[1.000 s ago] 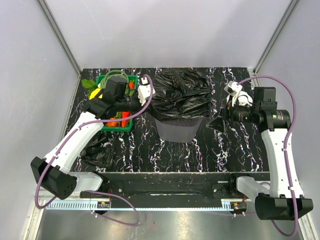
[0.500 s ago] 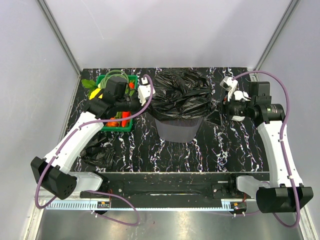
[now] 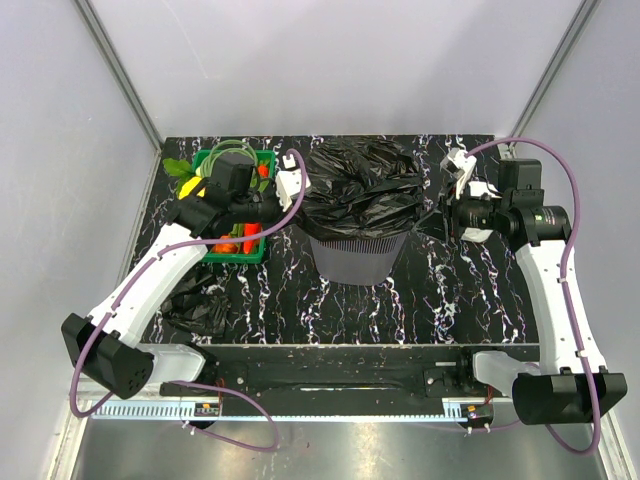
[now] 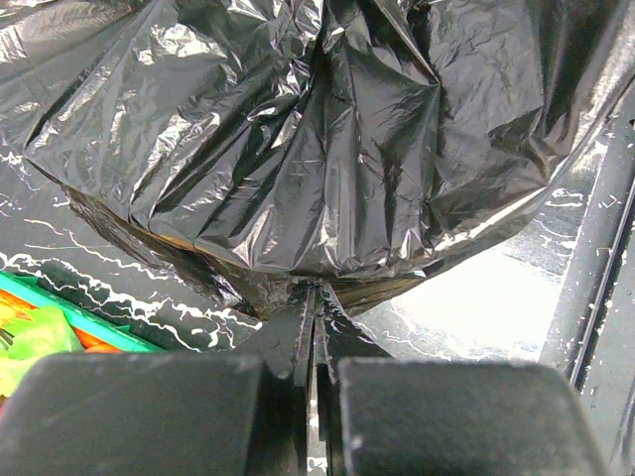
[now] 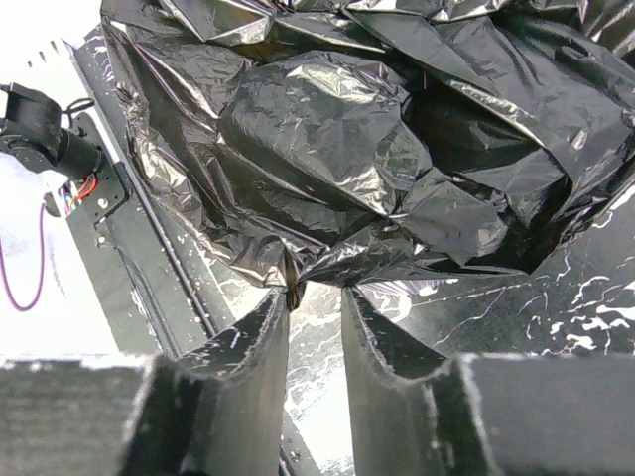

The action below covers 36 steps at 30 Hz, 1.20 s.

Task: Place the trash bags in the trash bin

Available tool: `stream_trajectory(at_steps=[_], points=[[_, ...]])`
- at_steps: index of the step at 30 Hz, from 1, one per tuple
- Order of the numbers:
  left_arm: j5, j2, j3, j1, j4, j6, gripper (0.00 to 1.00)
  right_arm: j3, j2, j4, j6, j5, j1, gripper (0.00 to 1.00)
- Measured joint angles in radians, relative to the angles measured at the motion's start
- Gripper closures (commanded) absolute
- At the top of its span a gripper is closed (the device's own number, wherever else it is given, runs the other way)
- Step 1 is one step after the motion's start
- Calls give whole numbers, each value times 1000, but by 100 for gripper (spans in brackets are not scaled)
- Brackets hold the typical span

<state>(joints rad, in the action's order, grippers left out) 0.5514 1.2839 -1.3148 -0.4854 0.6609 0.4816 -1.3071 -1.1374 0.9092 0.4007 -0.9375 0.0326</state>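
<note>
From above, the trash bin is seen at mid-table with a large trash bag draped over its rim; the left gripper is set against the bag's left edge and the right gripper against its right edge; a second trash bag lies crumpled on the table near the left arm, in front of the green crate.

In the left wrist view, the left gripper is seen pressed shut on a pinch of the large trash bag; a corner of the green crate is shown at lower left.

In the right wrist view, the right gripper is held narrow, a slim gap being left between its fingers; a fold of the large trash bag is touched by one fingertip, yet nothing is seen clamped.
</note>
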Motion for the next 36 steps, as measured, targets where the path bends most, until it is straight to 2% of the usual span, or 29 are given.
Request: stream_trajectory(at_steps=[2, 6, 20, 36], points=[[0, 0, 0, 0, 0, 0, 100, 0, 0, 0, 4, -4, 0, 88], [0, 0, 0, 0, 0, 0, 100, 0, 0, -1, -1, -6, 4, 100], [-2, 0, 0, 0, 0, 0, 100, 6, 77, 53, 8, 0, 5, 100], [17, -1, 0, -1, 37, 35, 100, 192, 143, 79, 48, 85, 6, 100]])
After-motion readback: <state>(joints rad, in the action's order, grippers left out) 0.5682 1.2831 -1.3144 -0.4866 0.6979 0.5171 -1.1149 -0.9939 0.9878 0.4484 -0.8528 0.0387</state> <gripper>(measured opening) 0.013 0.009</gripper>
